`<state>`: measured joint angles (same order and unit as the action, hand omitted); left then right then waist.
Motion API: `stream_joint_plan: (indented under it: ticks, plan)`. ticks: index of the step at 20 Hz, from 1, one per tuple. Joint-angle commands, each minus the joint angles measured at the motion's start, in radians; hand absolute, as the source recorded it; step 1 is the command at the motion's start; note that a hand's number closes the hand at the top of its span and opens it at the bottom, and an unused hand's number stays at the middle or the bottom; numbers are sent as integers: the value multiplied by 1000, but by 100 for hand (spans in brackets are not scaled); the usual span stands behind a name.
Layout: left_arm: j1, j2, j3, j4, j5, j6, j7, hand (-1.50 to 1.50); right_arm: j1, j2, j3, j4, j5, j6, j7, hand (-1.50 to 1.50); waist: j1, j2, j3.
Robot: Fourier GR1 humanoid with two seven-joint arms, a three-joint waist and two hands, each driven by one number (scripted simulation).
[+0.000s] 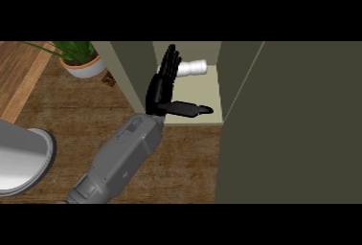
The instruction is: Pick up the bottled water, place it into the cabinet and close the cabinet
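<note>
The left hand is seen with its fingers straight and pointing up into the cabinet opening and its thumb stretched out to the side over the shelf; nothing is grasped by it. The bottled water is found inside the cabinet, lying on the pale shelf toward the back, just beside the fingertips and partly hidden by them; whether it is touched by them cannot be told. The right hand is not shown. The placing appears to be done, so the step in hand is judged to be the withdrawal of the hand and the closing of the cabinet door, which stands open as a broad dark panel at the view's right. The hand should be drawn straight back out along the forearm's line, so that the bottle is not nudged or rolled toward the front edge. The thumb should be cleared past the shelf's front lip before any sideways move is made. The door should then be pushed from its outer face with flat fingers, near its free edge, and swung in one smooth arc until it lies flush. A potted plant and a grey round vessel stand at the view's left on the wooden counter, well apart from the path.
</note>
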<state>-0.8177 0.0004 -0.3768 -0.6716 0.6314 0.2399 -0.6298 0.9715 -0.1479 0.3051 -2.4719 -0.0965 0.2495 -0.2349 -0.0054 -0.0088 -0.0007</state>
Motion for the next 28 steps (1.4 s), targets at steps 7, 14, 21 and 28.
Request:
stream_joint_plan:
  ticks: [7, 14, 21, 28]
  plan:
    - [341, 30, -173, -460, -26, -3, 56, -150, 46, -39, -34, -109, -4, -13, 31, -150, 15, -2, 1]
    - [518, 157, -188, -673, -6, -50, 113, 150, 44, -158, -1, -122, 72, 103, -20, 150, 9, -1, 0]
    - [721, 303, -169, -890, 5, -56, 118, -150, 45, -260, 92, -93, 207, 193, -49, 150, 10, -5, 0]
    - [831, 414, -78, -1066, 68, -53, 170, -150, 34, -298, 192, -225, 262, 184, -17, 150, 15, -8, -2]
